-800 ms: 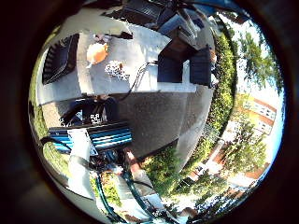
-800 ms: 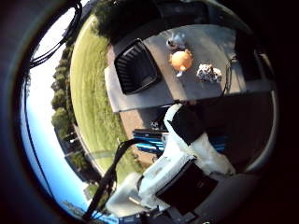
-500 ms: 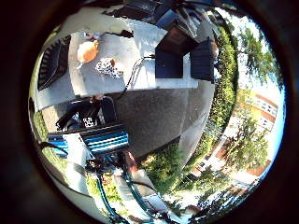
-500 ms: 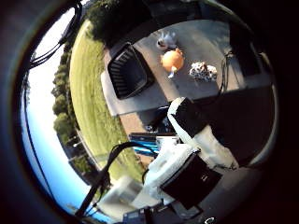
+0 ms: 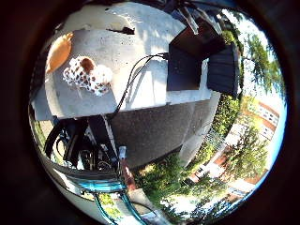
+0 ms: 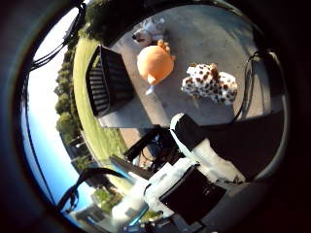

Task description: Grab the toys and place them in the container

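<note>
Hand of white blocky shells and black housings, with teal trim on the arm.

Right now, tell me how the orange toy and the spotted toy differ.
The orange toy is one plain colour and rounded like a ball; the spotted toy is white with brown patches and longer in shape. The orange toy lies nearer the black container, while the spotted toy lies farther from it. Both rest on the grey table, outside the container, neither held.
</note>
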You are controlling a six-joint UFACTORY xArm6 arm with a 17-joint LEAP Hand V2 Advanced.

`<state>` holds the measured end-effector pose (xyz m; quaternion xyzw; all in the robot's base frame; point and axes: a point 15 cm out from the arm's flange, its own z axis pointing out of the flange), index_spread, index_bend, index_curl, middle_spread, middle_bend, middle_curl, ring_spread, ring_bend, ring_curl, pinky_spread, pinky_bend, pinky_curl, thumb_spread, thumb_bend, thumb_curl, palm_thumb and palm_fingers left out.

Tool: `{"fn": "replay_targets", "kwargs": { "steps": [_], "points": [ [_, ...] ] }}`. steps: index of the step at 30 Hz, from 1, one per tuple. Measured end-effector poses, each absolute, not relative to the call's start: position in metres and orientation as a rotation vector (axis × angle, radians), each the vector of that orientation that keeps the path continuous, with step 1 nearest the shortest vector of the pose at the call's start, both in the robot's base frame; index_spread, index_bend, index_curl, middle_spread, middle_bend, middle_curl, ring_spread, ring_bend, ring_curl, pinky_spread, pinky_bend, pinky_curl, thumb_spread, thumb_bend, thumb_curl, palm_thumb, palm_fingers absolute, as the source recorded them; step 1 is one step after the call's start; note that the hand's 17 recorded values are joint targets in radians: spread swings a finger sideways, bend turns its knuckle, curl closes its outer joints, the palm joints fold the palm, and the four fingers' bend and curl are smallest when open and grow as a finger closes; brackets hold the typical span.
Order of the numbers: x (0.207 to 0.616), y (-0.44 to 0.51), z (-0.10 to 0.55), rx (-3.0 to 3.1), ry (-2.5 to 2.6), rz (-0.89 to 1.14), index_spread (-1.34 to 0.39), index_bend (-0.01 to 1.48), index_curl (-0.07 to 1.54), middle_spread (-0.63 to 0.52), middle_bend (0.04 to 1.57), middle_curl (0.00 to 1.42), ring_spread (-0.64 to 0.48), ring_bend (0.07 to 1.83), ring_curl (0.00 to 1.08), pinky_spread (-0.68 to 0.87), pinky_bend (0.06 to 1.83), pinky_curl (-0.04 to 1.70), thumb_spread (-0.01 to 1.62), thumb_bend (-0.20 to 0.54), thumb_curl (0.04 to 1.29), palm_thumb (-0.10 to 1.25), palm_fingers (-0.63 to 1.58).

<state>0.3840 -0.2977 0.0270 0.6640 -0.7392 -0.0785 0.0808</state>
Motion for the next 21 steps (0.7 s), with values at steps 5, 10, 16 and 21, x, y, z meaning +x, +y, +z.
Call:
{"fn": "replay_targets", "kwargs": {
  "steps": [5, 10, 16, 21],
  "points": [
    [0.391, -0.307, -0.024, 1.996, -2.163, -0.262, 0.0, 0.13, 0.24, 0.14, 0.19, 0.36, 0.31, 0.47, 0.32, 0.47, 0.8, 0.05, 1.09, -0.033, 0.3, 0.46, 0.15],
    [0.391, -0.306, -0.052, 1.991, -2.138, -0.289, 0.02, 0.14, 0.23, 0.15, 0.2, 0.37, 0.31, 0.48, 0.32, 0.48, 0.8, 0.06, 1.08, -0.032, 0.3, 0.45, 0.15],
    [0.407, -0.302, -0.069, 2.004, -2.085, -0.287, 0.04, 0.15, 0.22, 0.09, 0.29, 0.4, 0.31, 0.56, 0.33, 0.49, 0.81, 0.05, 1.08, -0.015, 0.31, 0.53, 0.4],
    [0.392, -0.303, -0.07, 1.967, -1.956, -0.303, -0.15, 0.11, 0.17, -0.05, 0.54, 0.52, 0.19, 0.87, 0.44, 0.45, 1.11, 0.12, 1.07, -0.017, 0.35, 0.63, 0.97]
  ]
}}
